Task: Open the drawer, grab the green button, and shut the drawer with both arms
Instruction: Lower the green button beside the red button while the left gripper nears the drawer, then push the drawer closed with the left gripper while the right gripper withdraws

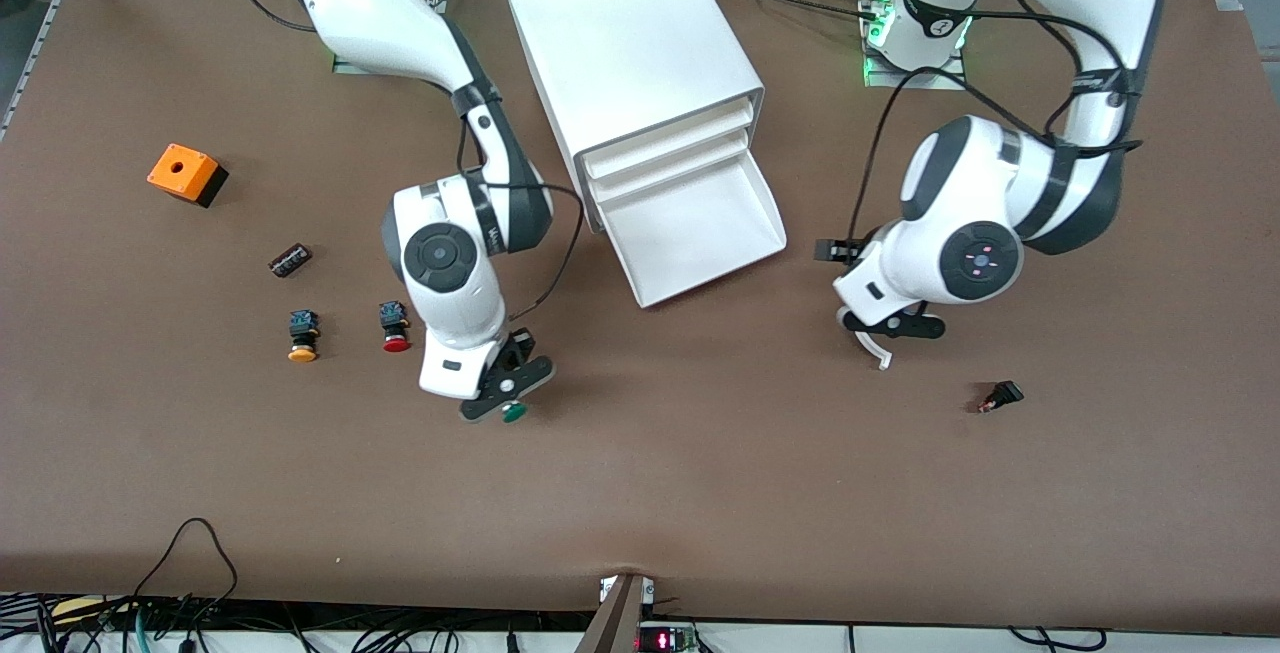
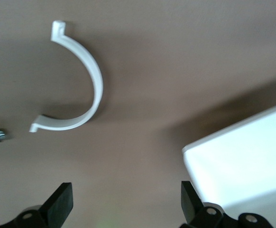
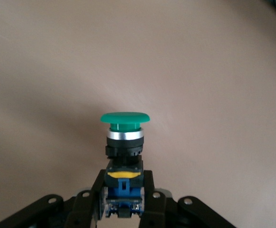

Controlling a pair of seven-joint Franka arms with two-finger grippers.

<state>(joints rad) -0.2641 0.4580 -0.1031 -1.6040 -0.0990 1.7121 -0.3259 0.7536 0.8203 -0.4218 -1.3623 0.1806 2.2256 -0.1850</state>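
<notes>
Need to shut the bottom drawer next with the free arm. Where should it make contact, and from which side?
Judging by its pose, push rather than pinch: the drawer is pulled out, its broad flat front lip facing the front camera. The open, empty left gripper could come from in front and press that lip toward the cabinet. The right gripper holds the button.

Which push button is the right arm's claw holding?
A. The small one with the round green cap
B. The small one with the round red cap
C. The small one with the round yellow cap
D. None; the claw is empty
A: the right wrist view shows the right claw shut on the black-and-blue body of the green-capped push button, held over bare table.
</notes>
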